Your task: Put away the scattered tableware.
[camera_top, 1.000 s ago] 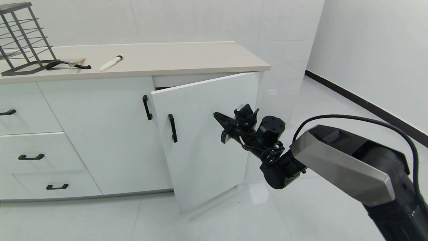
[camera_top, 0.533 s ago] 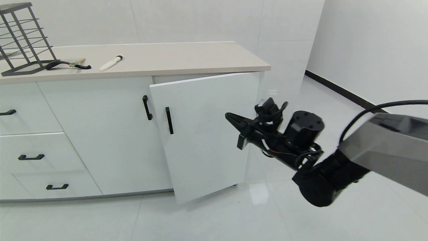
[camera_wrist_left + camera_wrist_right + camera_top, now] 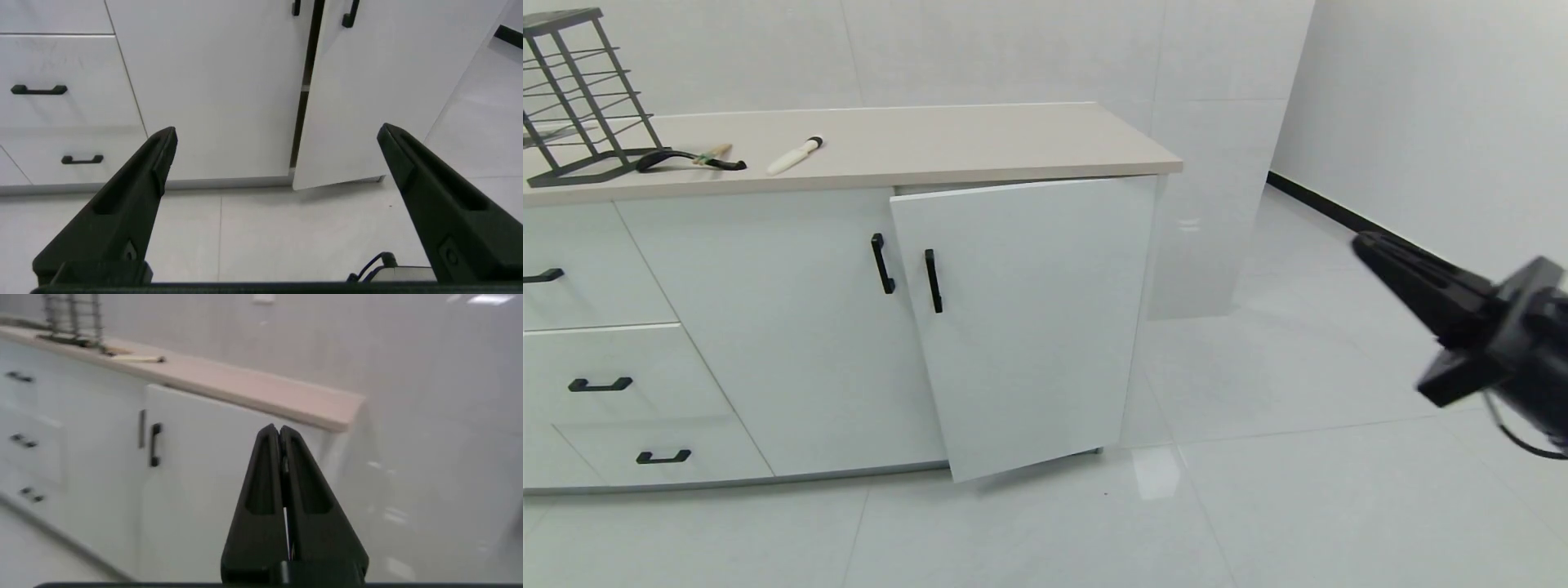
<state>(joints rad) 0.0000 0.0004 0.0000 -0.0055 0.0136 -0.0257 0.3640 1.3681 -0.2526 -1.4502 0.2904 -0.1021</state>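
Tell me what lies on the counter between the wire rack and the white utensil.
In the head view, a dark utensil and a wooden-handled piece lie between the wire rack and the white utensil.

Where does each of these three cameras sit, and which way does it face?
Head view: on the head, facing down at the cabinet door and countertop; right gripper at the edge.
Left wrist view: on that wrist, facing the cabinet's foot through the open left gripper.
Right wrist view: on that wrist, facing the countertop past the shut right gripper.
Shared: all show the ajar door.
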